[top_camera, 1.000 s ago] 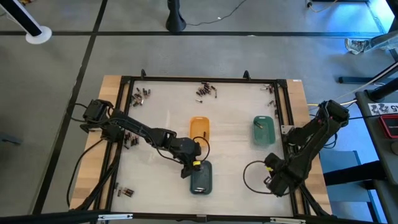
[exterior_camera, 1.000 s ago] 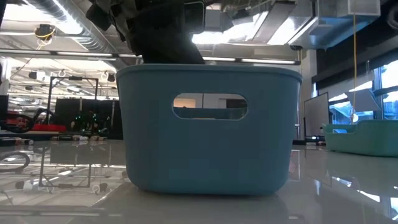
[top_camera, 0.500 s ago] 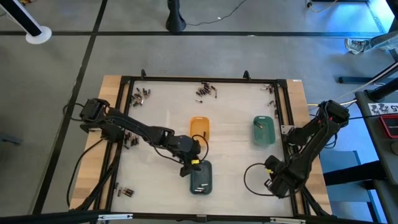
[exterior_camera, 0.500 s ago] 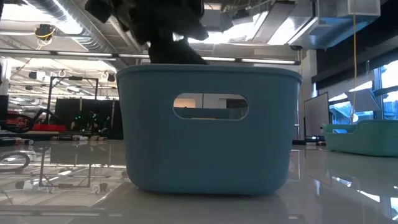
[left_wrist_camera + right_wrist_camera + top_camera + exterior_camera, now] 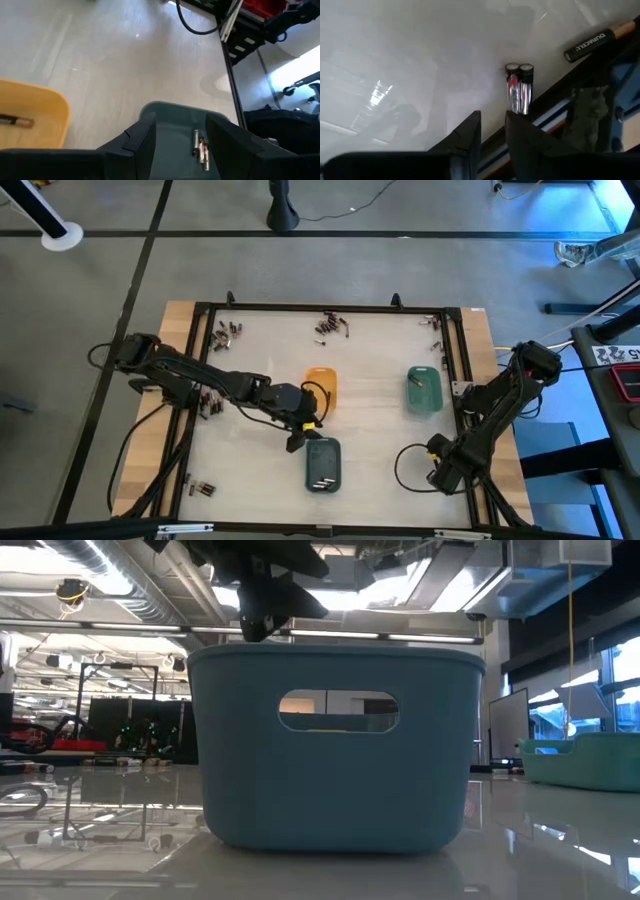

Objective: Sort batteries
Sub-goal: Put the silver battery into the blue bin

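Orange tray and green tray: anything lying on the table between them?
Nothing: in the high view the stretch of table between the orange tray and the green tray is bare.

The left gripper (image 5: 297, 442) is now clear of the blue tray (image 5: 323, 465), pulled back toward the orange tray (image 5: 320, 385), and 3 batteries (image 5: 200, 148) show inside.
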{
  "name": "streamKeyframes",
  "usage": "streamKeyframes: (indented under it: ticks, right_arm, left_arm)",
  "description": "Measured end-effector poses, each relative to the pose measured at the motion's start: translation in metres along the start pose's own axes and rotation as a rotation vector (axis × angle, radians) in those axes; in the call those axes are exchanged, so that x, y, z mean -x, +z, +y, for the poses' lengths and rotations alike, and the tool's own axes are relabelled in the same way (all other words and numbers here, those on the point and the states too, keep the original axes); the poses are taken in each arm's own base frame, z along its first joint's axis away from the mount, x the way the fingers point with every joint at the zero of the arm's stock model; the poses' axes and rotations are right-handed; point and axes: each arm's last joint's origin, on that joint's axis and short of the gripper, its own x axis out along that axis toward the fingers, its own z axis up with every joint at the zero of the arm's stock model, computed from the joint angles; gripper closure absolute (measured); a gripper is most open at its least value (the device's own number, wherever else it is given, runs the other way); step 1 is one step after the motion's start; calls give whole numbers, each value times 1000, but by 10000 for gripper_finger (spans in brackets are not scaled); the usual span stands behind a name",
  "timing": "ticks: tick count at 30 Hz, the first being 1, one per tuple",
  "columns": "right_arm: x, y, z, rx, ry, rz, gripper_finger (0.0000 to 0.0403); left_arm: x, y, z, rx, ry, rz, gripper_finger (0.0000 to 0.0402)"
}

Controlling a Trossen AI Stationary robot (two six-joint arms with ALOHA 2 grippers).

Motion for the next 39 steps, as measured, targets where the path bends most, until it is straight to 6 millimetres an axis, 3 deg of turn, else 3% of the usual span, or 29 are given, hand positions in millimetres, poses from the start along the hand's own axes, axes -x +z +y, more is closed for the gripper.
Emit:
streamKeyframes:
  ticks: [19,39]
  right_arm:
    - [-20,11,-13,-21,-32,-26,313]
    - [-22,11,-7,-7,39,-67,313]
  left_arm:
    - [1,-1,1,17,17,9,242]
    - [1,-4,2,14,36,34,242]
